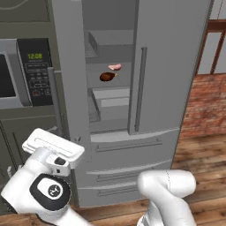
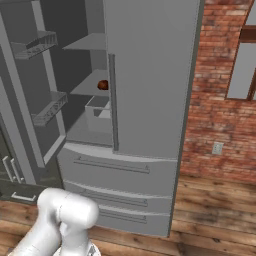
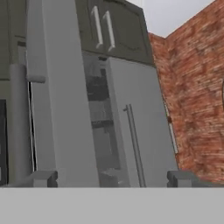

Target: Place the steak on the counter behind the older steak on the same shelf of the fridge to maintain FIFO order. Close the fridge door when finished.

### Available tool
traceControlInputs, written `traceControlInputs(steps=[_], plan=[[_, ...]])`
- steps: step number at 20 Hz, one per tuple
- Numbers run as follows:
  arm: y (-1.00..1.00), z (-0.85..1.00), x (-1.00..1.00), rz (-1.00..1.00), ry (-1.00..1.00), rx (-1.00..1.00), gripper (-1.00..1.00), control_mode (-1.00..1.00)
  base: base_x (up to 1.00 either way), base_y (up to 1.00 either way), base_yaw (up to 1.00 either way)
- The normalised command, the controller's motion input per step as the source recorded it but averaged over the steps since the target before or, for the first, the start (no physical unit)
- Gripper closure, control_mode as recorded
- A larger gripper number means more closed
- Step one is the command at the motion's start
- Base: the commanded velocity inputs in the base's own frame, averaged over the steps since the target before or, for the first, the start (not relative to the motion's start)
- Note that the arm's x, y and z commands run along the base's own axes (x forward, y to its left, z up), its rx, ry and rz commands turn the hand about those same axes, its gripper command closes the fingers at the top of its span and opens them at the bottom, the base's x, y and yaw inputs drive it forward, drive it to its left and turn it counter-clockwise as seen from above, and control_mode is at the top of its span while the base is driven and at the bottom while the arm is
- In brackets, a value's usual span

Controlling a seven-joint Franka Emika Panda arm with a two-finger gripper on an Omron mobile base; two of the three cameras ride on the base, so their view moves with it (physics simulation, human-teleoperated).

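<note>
Two steaks lie together on one shelf (image 1: 126,78) inside the fridge (image 1: 176,66), whose left door stands open while the right door is closed. The steak (image 1: 115,66), pale pink, sits at the back; the older steak (image 1: 107,77), dark reddish-brown, sits just in front of it, nearer the opening. A grey drawer box (image 1: 110,102) sits on the level below. The gripper (image 3: 113,178) is drawn back from the fridge, well apart from both steaks, which lie ahead of the jaws and deeper inside. Its fingertips (image 3: 43,178) stand spread wide with nothing between them. Ahead of the jaws is the gap between the open door's edge and the closed right door. A microwave (image 1: 26,73) lies off to the left.
</note>
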Motion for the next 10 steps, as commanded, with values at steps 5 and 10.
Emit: traceControlInputs(steps=[5,10], plan=[[0.63,-0.25,0.66,-0.20,-0.02,-0.06,-1.00,-1.00,0.00,0.00,0.00],[0.59,-0.15,0.66,-0.19,0.00,-0.02,-1.00,-1.00,0.00,0.00,0.00]])
